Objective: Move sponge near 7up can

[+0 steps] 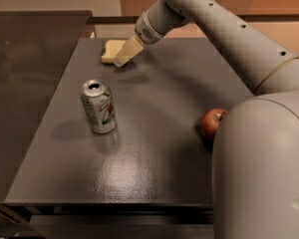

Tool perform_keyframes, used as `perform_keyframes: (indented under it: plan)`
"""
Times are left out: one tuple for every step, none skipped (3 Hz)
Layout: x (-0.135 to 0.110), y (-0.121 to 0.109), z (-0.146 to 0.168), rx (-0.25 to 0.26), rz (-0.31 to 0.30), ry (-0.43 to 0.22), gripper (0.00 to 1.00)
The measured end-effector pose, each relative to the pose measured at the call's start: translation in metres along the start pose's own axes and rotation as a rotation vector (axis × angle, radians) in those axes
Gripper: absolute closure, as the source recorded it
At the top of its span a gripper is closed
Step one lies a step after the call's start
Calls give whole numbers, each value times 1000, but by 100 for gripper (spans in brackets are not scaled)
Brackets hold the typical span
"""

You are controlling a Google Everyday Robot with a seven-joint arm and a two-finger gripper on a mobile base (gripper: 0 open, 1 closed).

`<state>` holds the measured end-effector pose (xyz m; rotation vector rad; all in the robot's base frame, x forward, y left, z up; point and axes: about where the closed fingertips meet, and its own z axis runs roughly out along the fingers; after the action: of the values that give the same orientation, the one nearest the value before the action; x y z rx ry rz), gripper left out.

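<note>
While the end effector (125,57) hangs at the right edge of the sponge (109,51), far left on the bench (154,153), I cannot tell if it is spread or closed; I'd grip the soft block squarely; carry it nearward; stop short of the upright 7up can (98,107).

The 7up can (98,107) is stood upright on the left half of the desk (154,153), about midway between front and back. The sponge (111,52) is laid at the far edge, behind the can and slightly to its right, well apart from it. The hand (122,59) is held at the sponge's right end; whether they touch cannot be told. The apple (212,124) is set near the right edge, right of the can, partly hidden by the robot's body (261,173) at the lower right. The arm (224,26) is stretched from there over the desk's right rear to the hand.
</note>
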<state>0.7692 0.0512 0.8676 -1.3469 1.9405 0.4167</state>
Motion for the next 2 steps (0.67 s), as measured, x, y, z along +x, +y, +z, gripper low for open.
perform_keyframes:
  plan:
    - [-3,2,19,-19,25,-1,0]
    - [-5,8,35,-54,30,9,18]
